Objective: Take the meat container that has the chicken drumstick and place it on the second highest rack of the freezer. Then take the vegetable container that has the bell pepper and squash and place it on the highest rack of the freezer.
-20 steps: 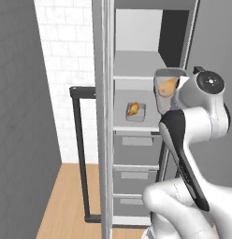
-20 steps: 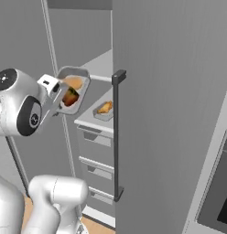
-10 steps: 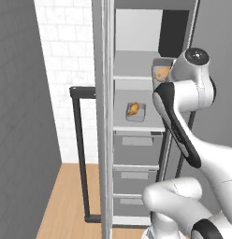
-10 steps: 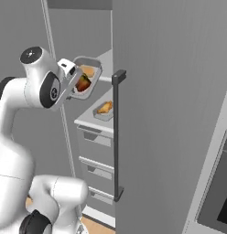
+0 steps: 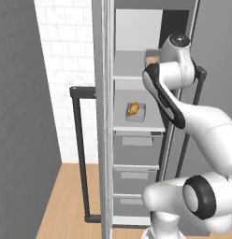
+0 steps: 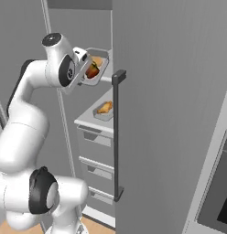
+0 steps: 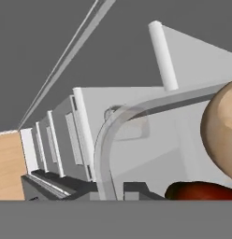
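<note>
Clear veg container (image 6: pixel 94 69) w/ bell pepper (image 6: pixel 92 71), clamped in pincer (image 6: pixel 82 68), sits tilted near highest rack (image 5: pixel 132 65); contents could spill.

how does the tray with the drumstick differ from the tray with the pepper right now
The drumstick tray rests flat on the lower open shelf, free of the robot; the pepper tray is tilted, gripped by the end effector at the upper shelf. One holds a single golden drumstick, the other pepper and squash. Both are small clear-grey trays.
</note>
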Controlling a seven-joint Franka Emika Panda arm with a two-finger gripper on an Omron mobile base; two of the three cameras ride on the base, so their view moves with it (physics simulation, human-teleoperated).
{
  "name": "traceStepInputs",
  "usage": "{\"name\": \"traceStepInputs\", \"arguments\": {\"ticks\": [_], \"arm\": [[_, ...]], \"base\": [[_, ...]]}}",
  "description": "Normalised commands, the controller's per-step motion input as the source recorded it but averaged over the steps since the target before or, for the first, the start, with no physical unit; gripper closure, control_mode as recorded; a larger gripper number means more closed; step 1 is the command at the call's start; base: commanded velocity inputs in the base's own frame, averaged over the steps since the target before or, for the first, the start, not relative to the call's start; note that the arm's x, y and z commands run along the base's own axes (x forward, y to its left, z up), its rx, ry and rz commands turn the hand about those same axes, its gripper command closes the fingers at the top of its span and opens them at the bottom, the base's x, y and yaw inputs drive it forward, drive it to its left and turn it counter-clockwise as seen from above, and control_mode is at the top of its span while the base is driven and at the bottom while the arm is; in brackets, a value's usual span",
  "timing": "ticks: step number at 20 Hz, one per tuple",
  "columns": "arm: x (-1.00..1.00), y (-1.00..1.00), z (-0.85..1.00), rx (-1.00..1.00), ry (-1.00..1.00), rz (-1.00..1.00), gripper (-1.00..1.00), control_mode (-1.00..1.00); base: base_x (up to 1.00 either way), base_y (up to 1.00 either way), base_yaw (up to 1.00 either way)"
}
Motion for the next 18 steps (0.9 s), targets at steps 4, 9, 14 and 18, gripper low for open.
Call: {"name": "traceStepInputs", "arguments": {"ticks": [4, 9, 14, 18], "arm": [[0.85, 0.00, 0.03, 0.00, 0.15, 0.00, 1.00, -1.00], [0.88, -0.02, 0.00, 0.00, 0.22, 0.00, 1.00, -1.00], [0.78, -0.06, -0.10, 0.00, 0.02, 0.00, 1.00, -1.00], [0.81, -0.09, -0.17, 0.00, 0.00, 0.00, 1.00, -1.00]], "base": [[0.00, 0.00, 0.00], [0.00, 0.00, 0.00], [0.00, 0.00, 0.00], [0.00, 0.00, 0.00]]}}
